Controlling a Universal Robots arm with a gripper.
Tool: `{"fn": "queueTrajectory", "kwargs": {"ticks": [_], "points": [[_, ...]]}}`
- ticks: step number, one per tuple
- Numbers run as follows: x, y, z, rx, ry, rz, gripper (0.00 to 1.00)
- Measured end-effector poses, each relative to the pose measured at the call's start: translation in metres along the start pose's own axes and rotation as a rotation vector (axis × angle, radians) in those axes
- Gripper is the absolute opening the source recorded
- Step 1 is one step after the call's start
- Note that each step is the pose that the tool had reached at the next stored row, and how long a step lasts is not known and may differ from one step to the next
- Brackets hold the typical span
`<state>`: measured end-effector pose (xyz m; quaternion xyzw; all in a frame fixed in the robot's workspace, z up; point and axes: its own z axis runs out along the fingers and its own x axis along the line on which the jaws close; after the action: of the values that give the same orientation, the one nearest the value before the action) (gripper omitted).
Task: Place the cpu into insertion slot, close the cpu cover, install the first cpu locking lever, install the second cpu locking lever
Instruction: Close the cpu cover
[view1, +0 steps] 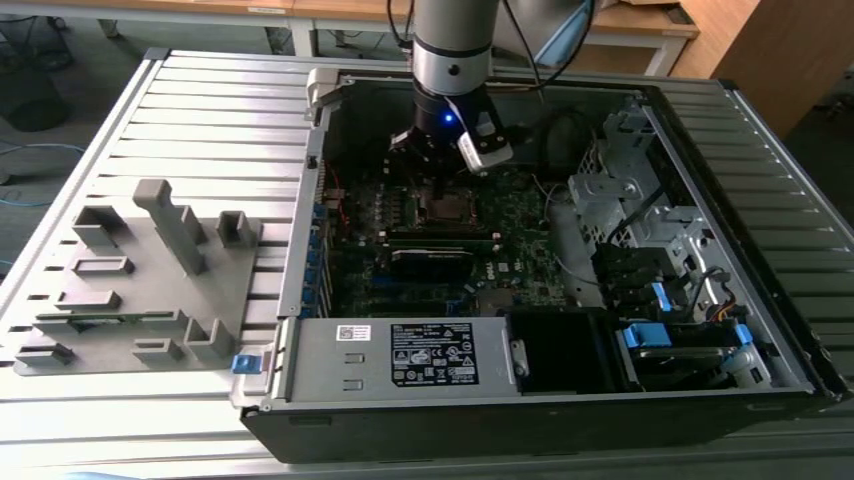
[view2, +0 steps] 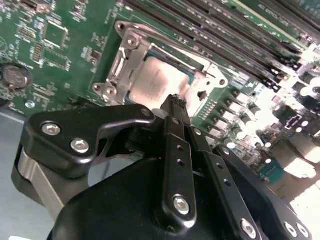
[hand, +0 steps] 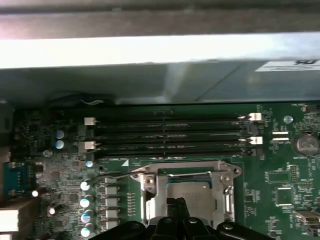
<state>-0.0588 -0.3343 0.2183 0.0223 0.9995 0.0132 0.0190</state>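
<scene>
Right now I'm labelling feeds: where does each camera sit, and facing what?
Exterior view: off the arm, high, looking down into the computer case; arm and gripper show.
Second wrist view: on the wrist, looking along the gripper at the cpu.
First wrist view: on the wrist, facing the memory slots; gripper shows.
Both wrist views share cpu and gripper.

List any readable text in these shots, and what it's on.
Large label on the power supply, exterior view: print too small to read.
Small white sticker beside it: too small to read.
White label on the case wall, first wrist view: not legible.
Circuit board markings: too small to read.
Nothing readable.
</scene>
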Motion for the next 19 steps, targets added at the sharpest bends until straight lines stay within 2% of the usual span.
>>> {"fn": "queueTrajectory", "kwargs": {"ticks": [6,11,15,19], "points": [[0.0023,-0.0006,0.0,0.0003,0.0001,0.0,0.1],[0.0046,-0.0038,0.0007,0.0002,0.0001,0.0,0.1],[0.0107,-0.0047,0.0028,0.0,-0.0004,0.0,0.1],[0.0127,-0.0051,0.0064,0.0002,-0.0003,0.0,0.1]]}}
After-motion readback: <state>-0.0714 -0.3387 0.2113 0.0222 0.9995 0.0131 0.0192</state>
